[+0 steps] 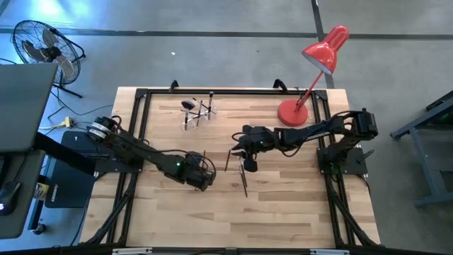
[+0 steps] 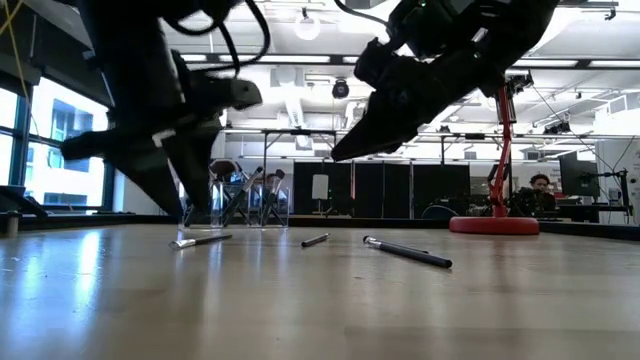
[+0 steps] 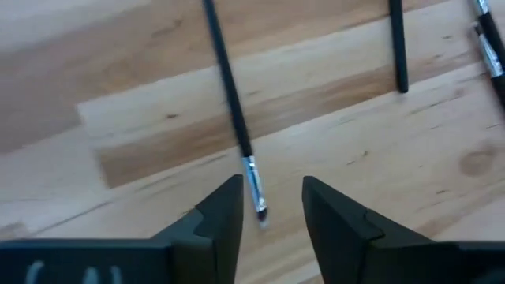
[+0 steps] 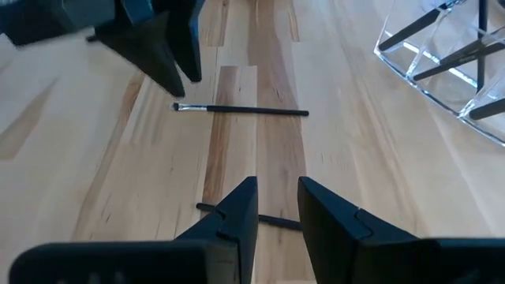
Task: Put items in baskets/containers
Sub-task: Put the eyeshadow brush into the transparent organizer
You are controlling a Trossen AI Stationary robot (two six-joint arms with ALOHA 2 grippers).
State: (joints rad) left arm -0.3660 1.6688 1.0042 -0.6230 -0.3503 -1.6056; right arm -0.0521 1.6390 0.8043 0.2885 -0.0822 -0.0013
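Left wrist view showed my left jaws (image 3: pixel 272 207) parted and empty, straddling the silver-collared tip of a slim makeup brush (image 3: pixel 229 95) lying flat on the table (image 3: pixel 379 158). My right jaws (image 4: pixel 276 207) hung half parted, holding nothing, above a second brush (image 4: pixel 268 221). I judged these brushes light, stiff and slick, apt to roll, so the grip belonged on the dark handle, not on the soft tip. I counted four brushes loose on the table, all nearer me than the clear holder (image 1: pixel 198 113), which stood at the far side and well apart from them; about three more already stood in it, though I could not be sure of that count.
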